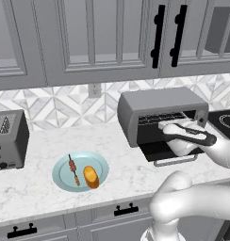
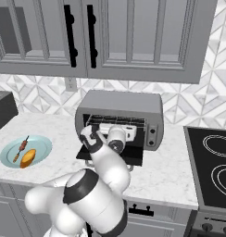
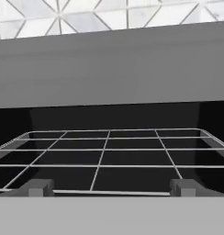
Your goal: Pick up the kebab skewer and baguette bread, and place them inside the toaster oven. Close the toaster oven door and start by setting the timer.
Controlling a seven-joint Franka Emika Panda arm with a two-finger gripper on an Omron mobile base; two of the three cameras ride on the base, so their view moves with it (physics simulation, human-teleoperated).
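1. While your base views are showing the kebab skewer point(image 1: 73, 170) and baguette bread point(image 1: 91, 176) lying on the plate point(image 1: 60, 181), your hand view is facing the toaster oven point(image 3: 109, 64) rack point(image 3: 104, 156).
2. Your tool point(image 3: 112, 187) is standing wide, empty, at the oven mouth.

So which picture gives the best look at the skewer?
The left base view: the skewer lies in plain sight on the plate beside the bread. The right base view shows it smaller, far left.
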